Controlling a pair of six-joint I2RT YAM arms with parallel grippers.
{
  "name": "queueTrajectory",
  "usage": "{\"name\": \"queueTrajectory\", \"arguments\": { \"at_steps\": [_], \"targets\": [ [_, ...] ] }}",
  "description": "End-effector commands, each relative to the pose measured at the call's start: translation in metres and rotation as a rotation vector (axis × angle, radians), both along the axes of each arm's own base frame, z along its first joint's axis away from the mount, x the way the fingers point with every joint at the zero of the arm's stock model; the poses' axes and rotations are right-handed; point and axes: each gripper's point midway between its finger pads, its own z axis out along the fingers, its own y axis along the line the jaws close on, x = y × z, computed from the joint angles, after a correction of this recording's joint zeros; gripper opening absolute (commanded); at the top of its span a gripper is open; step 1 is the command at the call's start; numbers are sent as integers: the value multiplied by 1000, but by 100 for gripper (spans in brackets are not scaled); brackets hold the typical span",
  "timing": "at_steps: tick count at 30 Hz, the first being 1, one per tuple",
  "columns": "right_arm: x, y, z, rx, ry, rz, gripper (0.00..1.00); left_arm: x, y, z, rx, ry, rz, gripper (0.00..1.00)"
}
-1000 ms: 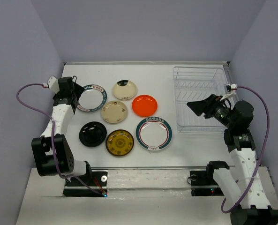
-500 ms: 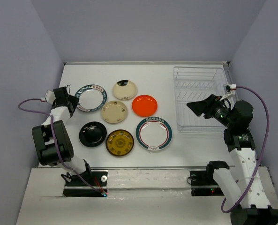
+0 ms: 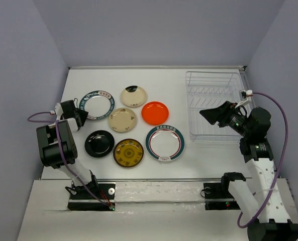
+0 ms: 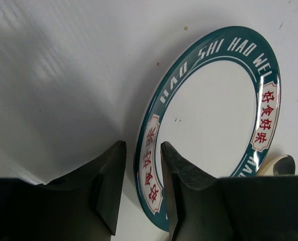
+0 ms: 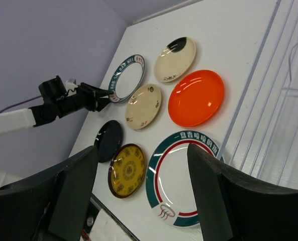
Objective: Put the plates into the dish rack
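Seven plates lie flat on the white table. A teal-rimmed white plate (image 3: pixel 98 104) is at the far left, and my left gripper (image 3: pixel 81 119) sits at its near-left rim. In the left wrist view that plate (image 4: pixel 214 115) has its rim between my left gripper's (image 4: pixel 142 150) narrowly parted jaws, with a gap still showing on each side. Nearby lie two cream plates (image 3: pixel 133 96) (image 3: pixel 122 119), an orange-red one (image 3: pixel 155 112), a black one (image 3: pixel 99 143), an amber one (image 3: pixel 128 152) and a larger teal-rimmed one (image 3: pixel 164 142). My right gripper (image 3: pixel 211 114) hangs open and empty in front of the dish rack (image 3: pixel 214 105).
The wire rack stands at the back right against the right wall, its wires (image 5: pixel 289 100) showing at the right of the right wrist view. The left wall is close behind my left arm. The left arm's purple cable (image 3: pixel 38 118) loops beside it.
My left arm has folded down and drawn toward the near side, bringing the gripper to the plate's near-left rim. Its jaws have narrowed round that rim. The right arm has not moved.
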Motion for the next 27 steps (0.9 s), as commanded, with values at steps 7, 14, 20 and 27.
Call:
{"name": "queueTrajectory", "arguments": {
  "at_steps": [7, 14, 20, 27],
  "targets": [
    [5, 5, 0, 0, -10, 32, 76, 11, 7, 11, 34, -133, 14, 16],
    [12, 8, -1, 9, 9, 50, 71, 21, 15, 62, 98, -269, 14, 5],
    [16, 32, 7, 6, 9, 116, 67, 28, 25, 193, 255, -524, 17, 5],
    [23, 75, 26, -16, 4, 170, 85, 5, -19, 300, 247, -785, -138, 6]
  ]
}}
